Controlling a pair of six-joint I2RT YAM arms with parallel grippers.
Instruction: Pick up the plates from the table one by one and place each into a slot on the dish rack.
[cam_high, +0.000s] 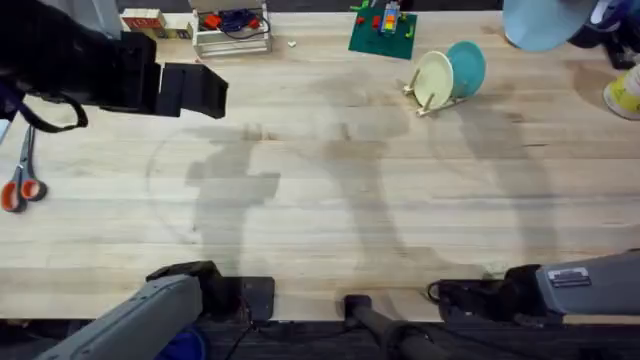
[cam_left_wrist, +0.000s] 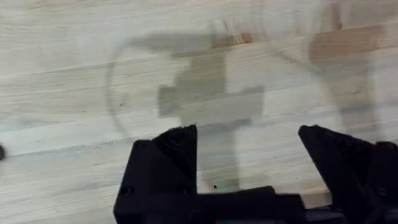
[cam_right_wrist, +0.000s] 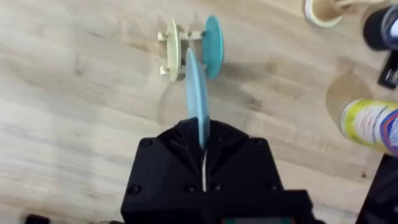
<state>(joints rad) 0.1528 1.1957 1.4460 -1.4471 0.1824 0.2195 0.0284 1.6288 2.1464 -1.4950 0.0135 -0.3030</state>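
Gripping the pale blue plate (cam_right_wrist: 198, 93) edge-on, the right fingers (cam_right_wrist: 203, 140) hung high to the right of the dish rack (cam_right_wrist: 176, 48); left fingers (cam_left_wrist: 249, 168) stood open.

The table (cam_high: 330, 200) is pale matt wood, planked, with visible grain. The rack (cam_high: 432, 100) near its far right edge is light bare wood. The plates, cream (cam_high: 433, 78), teal (cam_high: 467, 67) and blue (cam_right_wrist: 197, 93), look smooth and matt. Both grippers' fingers (cam_left_wrist: 168, 168) are matt black plastic.
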